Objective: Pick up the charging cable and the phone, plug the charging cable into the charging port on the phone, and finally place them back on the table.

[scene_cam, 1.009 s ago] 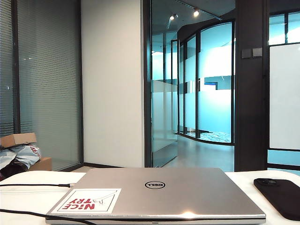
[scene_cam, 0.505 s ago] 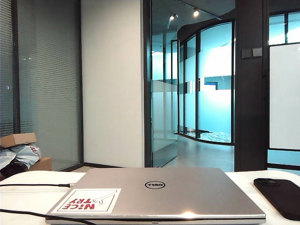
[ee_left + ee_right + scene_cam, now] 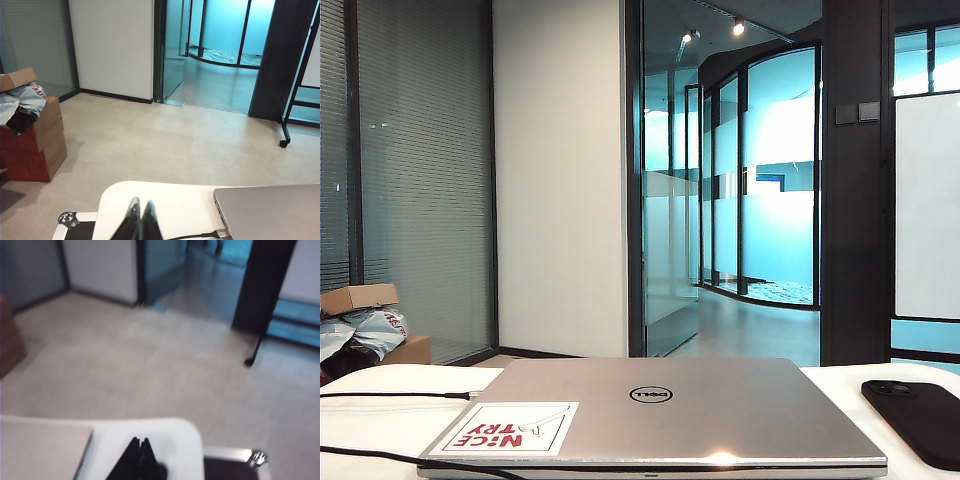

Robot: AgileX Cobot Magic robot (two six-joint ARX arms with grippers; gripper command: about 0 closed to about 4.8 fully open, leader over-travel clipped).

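A broad white table [image 3: 365,425] holds a closed silver laptop [image 3: 660,415]; the flat black phone [image 3: 920,420] lies right of it. Left gripper [image 3: 139,212] and right gripper [image 3: 139,447] hover over the table's corners, pinched together, empty.

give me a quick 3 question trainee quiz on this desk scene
1. True or false: the phone lies on the laptop.
2. Are the left gripper and right gripper fingers open or shut?
3. The charging cable lies on which side of the laptop in the exterior view: A left, B right?

Key: 1 false, it rests on the table beside it. 2 both shut, empty. 3 A.
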